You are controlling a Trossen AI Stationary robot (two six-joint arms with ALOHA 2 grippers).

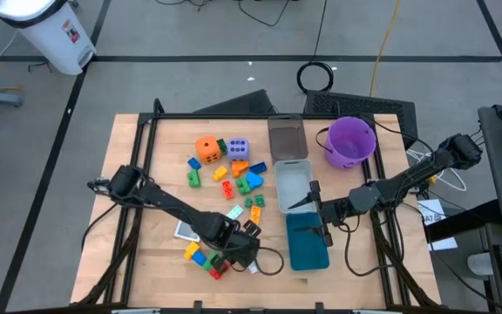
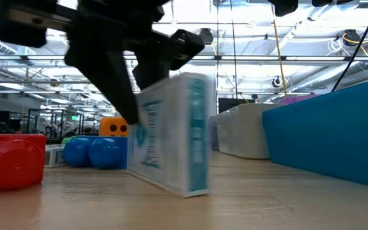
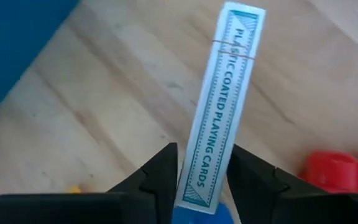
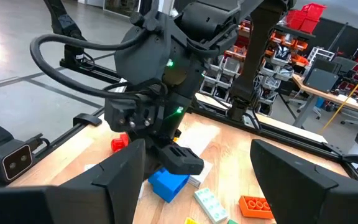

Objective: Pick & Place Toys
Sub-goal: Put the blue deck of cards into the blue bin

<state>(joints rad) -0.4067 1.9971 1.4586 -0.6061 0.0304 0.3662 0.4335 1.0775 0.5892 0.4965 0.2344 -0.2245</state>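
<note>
- The left gripper (image 3: 199, 186) is working at the near edge of the table (image 1: 155, 262), its two fingers pinching a box of playing cards (image 3: 219, 112) by its broad faces.
- The box is standing on edge, slightly tilted, its lower corner touching the wood in the low view.
- A red block (image 3: 334, 171) and a blue block (image 4: 168, 183) are lying just beside it.
- The right gripper (image 4: 197, 180) is hovering over the teal tray (image 1: 308, 244) at the right, fingers spread wide and holding nothing.
- More toys, including an orange die (image 1: 207, 147) and a lavender die (image 1: 238, 148), are sitting farther back, mid-table.
</note>
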